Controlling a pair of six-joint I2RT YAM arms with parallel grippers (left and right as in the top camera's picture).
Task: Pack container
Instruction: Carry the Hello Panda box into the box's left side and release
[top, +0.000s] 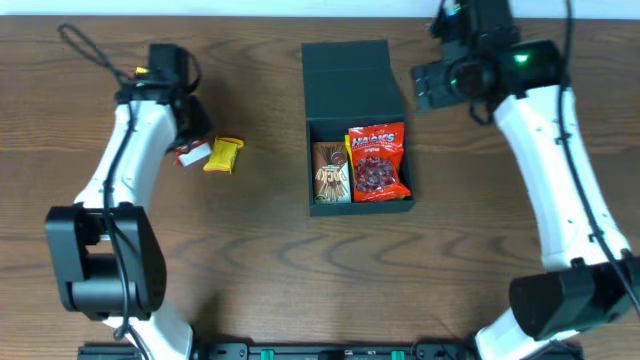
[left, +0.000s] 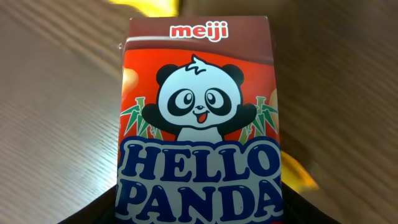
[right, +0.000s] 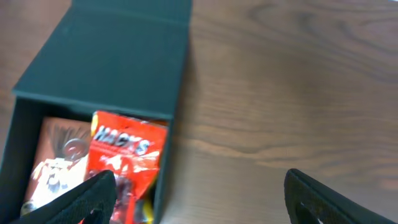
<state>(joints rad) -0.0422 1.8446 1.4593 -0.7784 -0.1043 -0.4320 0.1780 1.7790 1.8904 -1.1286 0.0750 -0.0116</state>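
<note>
Two snacks (top: 377, 160) sit in your container (top: 345, 80); at nine o'clock your left gripper (top: 190, 148) brackets the Hello Panda box (left: 199, 118) for packing, grip unclear, while your right gripper (right: 199, 186) hangs wide and empty.

The dark teal square cardboard box (right: 99, 74) sits open on the brown wooden surface (right: 292, 93), with its flat lid lying back. Inside, a shiny red snack bag (right: 124, 155) lies against the box's right wall. A brown packet with a picture (right: 56, 162) lies right beside it, by the left wall. The right claw (right: 198, 183) is wide open, with nothing between its two black fingers (right: 323, 199).
</note>
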